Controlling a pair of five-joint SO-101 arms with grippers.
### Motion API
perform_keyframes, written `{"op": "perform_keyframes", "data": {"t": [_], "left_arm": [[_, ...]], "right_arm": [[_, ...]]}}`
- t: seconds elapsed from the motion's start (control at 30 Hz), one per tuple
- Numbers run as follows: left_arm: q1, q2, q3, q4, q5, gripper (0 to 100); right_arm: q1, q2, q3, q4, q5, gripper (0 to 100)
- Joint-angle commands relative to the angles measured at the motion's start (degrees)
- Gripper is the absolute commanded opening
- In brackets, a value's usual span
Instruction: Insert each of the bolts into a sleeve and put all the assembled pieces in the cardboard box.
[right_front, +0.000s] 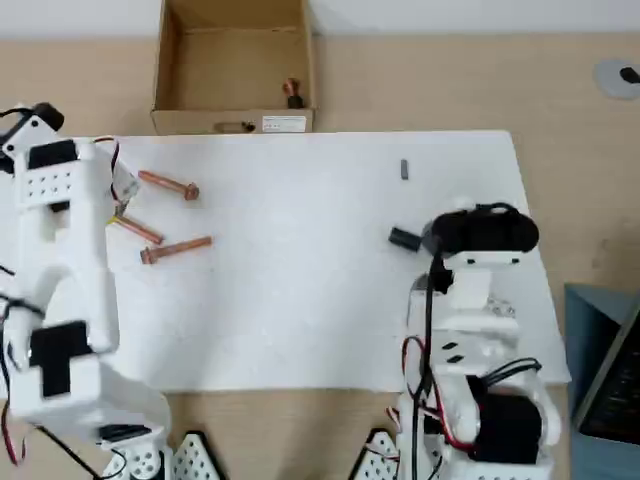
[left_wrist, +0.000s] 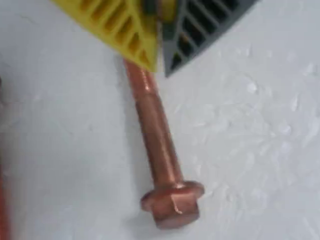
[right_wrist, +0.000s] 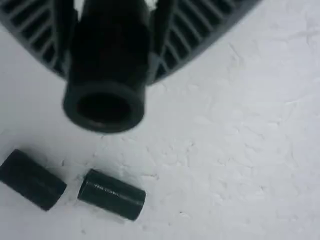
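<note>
Three copper-coloured metal bolts (right_front: 176, 249) lie on the white surface (right_front: 300, 300) near the one open cardboard box (right_front: 175, 122). Inside the box sits one assembled bolt-and-sleeve piece (right_front: 291, 92). The right wrist view shows three short black cylindrical sleeves (right_wrist: 112, 194).

The bolt (left_wrist: 160, 150) is read as copper-toned metal: smooth shank, satin sheen, a small bright mark noted on the flanged head. On the left gripper (left_wrist: 161, 55), ribbed matt plastic is seen, one jaw yellow, one grey; dark grey ribbed plastic on the right gripper (right_wrist: 112, 50). The sleeve (right_wrist: 106, 95) held there and the two loose sleeves (right_wrist: 112, 194) are seen as black, smooth, low gloss, probably plastic, though coated metal cannot be ruled out. The white sheet (left_wrist: 260, 125) is matt, with a rough pebbled grain. The cardboard box (right_front: 180, 60) is plain brown board, matt. The table (right_front: 420, 80) is finished in smooth pale wood-look. The arm shells (right_front: 60, 260) are white matt plastic.
</note>
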Motion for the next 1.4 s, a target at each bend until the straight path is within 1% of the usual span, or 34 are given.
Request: {"op": "perform_keyframes", "data": {"t": [0.0,0.07,0.2,0.33,0.43,0.6,0.73,1.1,1.17,1.23,1.37], "left_arm": [[-0.62,4.62,-8.79,2.46,3.34,11],[-0.53,6.90,-11.69,3.52,4.22,13],[-0.53,10.68,-15.21,3.69,4.48,12],[-1.67,12.09,-15.30,3.87,4.48,11],[-2.55,12.53,-15.56,5.89,4.57,11],[-3.43,12.53,-15.47,5.71,5.10,11],[-3.25,13.67,-14.86,3.34,5.01,12],[-3.60,25.80,-21.36,2.90,5.01,11],[-3.52,27.30,-23.12,2.99,5.01,7],[-3.25,28.44,-24.88,3.25,4.84,0],[-1.93,28.70,-25.05,3.78,4.92,0]], "right_arm": [[0.75,-1.19,0.84,-1.67,-0.53,0.9],[0.75,-1.45,1.45,-2.11,-0.53,0.9],[0.66,-1.45,1.54,-2.90,-0.53,0.9],[0.66,-1.45,1.63,-2.90,-0.53,0.9],[0.48,-1.45,1.63,-2.90,-0.53,0.9],[0.48,-1.36,1.63,-2.90,-0.53,0.9],[0.40,-1.36,1.63,-2.90,-0.53,0.9],[0.40,-1.36,1.63,-2.81,-0.53,0.9],[0.40,-1.36,1.63,-2.81,-0.53,0.9],[0.40,-1.36,1.63,-2.81,-0.53,0.9],[0.40,-1.36,1.63,-2.81,-0.53,0.9]]}}
